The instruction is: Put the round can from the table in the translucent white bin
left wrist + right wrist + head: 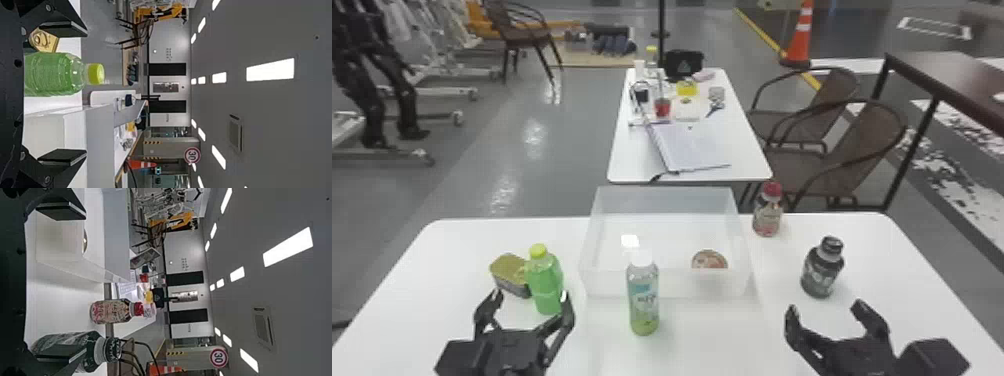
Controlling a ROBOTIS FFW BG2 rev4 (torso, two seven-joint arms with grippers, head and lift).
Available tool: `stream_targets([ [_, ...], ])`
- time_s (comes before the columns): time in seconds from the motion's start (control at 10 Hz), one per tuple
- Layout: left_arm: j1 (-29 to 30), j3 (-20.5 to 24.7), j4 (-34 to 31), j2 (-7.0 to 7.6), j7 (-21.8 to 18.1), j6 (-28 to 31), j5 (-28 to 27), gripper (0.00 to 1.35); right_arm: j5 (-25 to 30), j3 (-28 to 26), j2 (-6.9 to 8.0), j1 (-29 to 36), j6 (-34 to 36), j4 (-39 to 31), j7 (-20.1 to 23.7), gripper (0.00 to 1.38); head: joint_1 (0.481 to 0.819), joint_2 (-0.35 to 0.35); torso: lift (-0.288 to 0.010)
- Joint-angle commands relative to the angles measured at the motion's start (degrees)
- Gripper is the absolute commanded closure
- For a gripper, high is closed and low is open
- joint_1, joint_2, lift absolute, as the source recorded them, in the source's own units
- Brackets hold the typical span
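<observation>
In the head view a round can (709,260) lies inside the translucent white bin (667,285), near its front right corner. My left gripper (529,298) stands open at the table's front left, just short of a green bottle. Its fingers are spread in the left wrist view too, where the gripper (64,94) has the green bottle (53,74) beyond the gap. On the right, my right gripper (824,307) is open in front of a dark bottle. The right wrist view shows the gripper (62,284) with fingers wide apart and the bin's wall (58,243) ahead.
A rectangular can (509,270) sits behind the green bottle (546,280). A clear bottle with green liquid (644,300) stands before the bin. Right of the bin are a red-capped bottle (768,212) and the dark bottle (822,270). Another table (632,165) lies beyond.
</observation>
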Motion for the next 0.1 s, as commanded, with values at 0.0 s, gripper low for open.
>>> stream_targets([
  [0.0,-0.02,0.03,-0.09,-0.15,0.00,0.00,-0.04,0.21,0.11,0.00,-0.07,0.03,0.00,-0.22,-0.03,0.11,0.549,0.000,-0.100],
])
